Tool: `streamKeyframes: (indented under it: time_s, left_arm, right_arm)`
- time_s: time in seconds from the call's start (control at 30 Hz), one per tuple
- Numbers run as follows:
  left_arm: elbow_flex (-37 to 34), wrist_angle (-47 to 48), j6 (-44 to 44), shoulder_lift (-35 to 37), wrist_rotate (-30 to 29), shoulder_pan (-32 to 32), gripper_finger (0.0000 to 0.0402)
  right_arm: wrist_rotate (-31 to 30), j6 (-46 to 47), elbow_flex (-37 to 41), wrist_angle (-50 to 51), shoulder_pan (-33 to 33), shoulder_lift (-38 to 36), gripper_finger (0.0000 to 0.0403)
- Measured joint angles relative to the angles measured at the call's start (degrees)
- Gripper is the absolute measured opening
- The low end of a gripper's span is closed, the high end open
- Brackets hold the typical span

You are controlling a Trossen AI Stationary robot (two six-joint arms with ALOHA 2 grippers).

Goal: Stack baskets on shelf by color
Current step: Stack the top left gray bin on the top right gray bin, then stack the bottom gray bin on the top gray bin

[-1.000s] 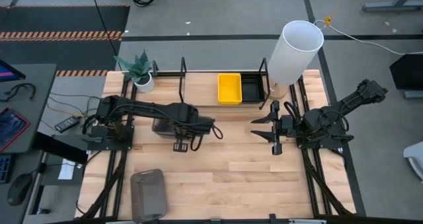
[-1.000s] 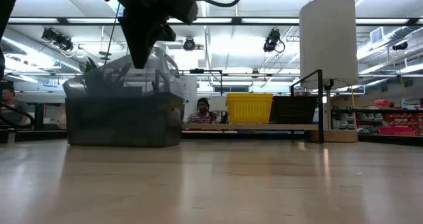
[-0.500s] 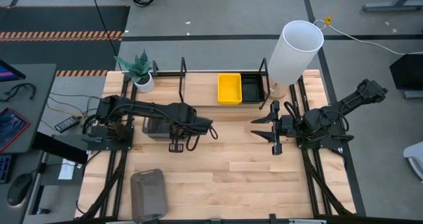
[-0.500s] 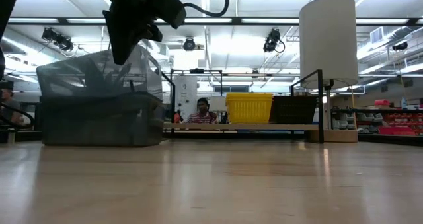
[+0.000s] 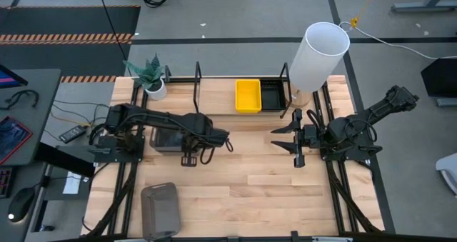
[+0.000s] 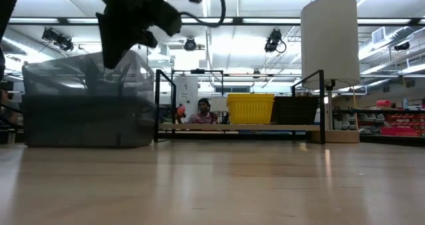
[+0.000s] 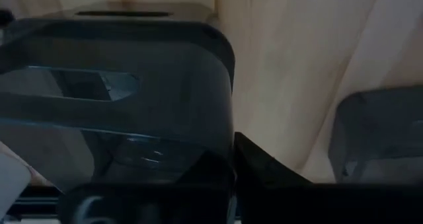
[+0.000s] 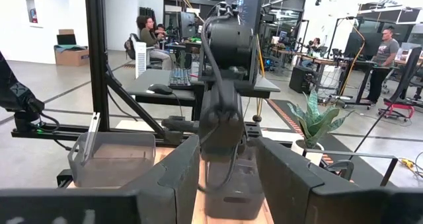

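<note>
High view shows a yellow basket (image 5: 248,96) and a black basket (image 5: 271,96) side by side in the shelf (image 5: 197,76) at 12 o'clock. I cannot tell how many are stacked there. The left end effector (image 5: 191,156) is pressed together on the rim of a grey basket (image 5: 166,138) at 9 o'clock. Another grey one (image 5: 159,210) waits at 7 o'clock. The right end effector (image 5: 283,140) is spread, holding nothing, at 3 o'clock. I think the grey ones still need shelving.

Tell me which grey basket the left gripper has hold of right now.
The grey basket beside the left arm, mid-table, pinched at its rim by the left gripper. The other grey basket lies alone at the table's near edge, untouched.
</note>
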State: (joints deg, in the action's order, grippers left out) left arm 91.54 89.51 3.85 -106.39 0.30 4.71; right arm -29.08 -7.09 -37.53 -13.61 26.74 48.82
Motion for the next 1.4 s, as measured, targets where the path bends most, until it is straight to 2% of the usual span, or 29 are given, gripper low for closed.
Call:
streamKeyframes:
  time_s: [0.33, 0.6, 0.8, 0.93, 1.13, 1.3, 1.4]
  left_arm:
    - [-3.0, -1.3, -0.1, -0.5, -0.1, 0.0, 0.0034]
    - [-3.0, -1.3, 3.5, -0.5, 0.2, -0.4, 0.0134]
    - [-3.0, -1.7, 4.6, -0.2, 5.6, 0.1, 0.0187]
    - [-3.0, -3.8, 4.2, 3.3, 6.6, 3.6, 0.0185]
    - [-2.9, -5.5, 6.9, 8.6, 6.4, 12.3, 0.0153]
    - [-3.0, -7.4, 12.1, 9.3, 5.1, 20.5, 0.0132]
    - [-3.0, -9.7, 11.8, 9.3, 4.8, 25.3, 0.0124]
  right_arm:
    - [0.0, 0.0, 0.0, 0.0, 0.0, 0.0, 0.0154]
    - [0.0, 0.0, 0.0, 0.0, 0.0, 0.0, 0.0154]
    - [0.0, 0.0, 0.0, 0.2, 0.0, 0.0, 0.0154]
    - [0.0, 0.0, 0.0, 0.4, 0.0, 0.4, 0.0154]
    - [0.0, 0.0, 0.0, 0.2, -0.1, 0.8, 0.0154]
    - [0.0, 0.0, 0.0, -0.6, -0.2, 0.8, 0.0154]
    - [0.0, 0.0, 0.0, -0.7, -0.2, 0.8, 0.0154]
